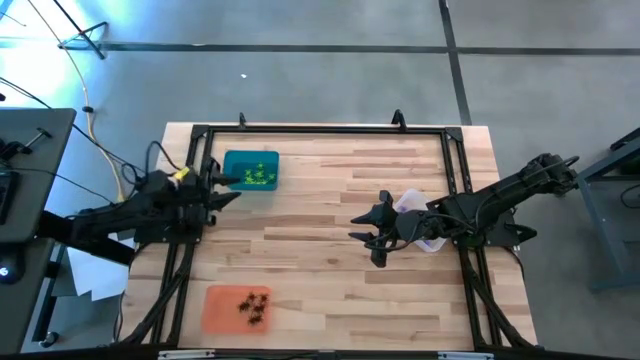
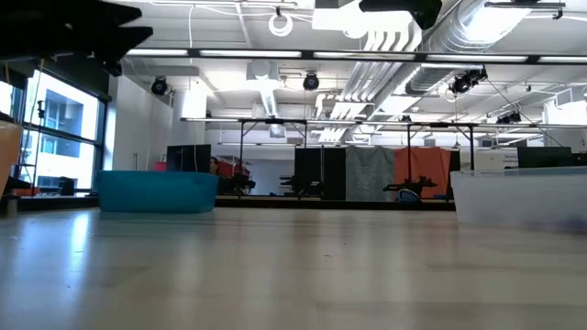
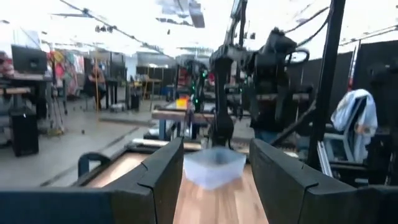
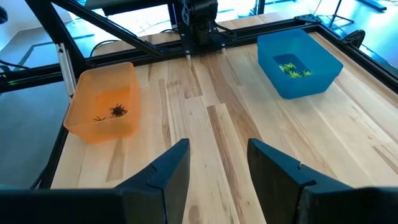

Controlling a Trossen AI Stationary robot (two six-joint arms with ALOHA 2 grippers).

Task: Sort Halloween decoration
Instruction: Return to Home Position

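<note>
We logged the wooden table (image 1: 330, 200) carrying three trays: teal tray (image 4: 292, 87), orange tray (image 4: 102, 127), clear tray (image 2: 518, 197).

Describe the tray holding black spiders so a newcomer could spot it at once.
On the wooden table, look at the high view's lower-left corner, on the side of the left arm. The orange tray sits there, black spiders inside. The teal tray holds yellow-green ones; the clear tray lies by the right arm.

Both are matte black and jointed: the left arm (image 1: 130, 215) wears a small yellow patch (image 1: 183, 174), the right arm (image 1: 500, 192) ends in thick angular fingers (image 4: 168, 180).
</note>
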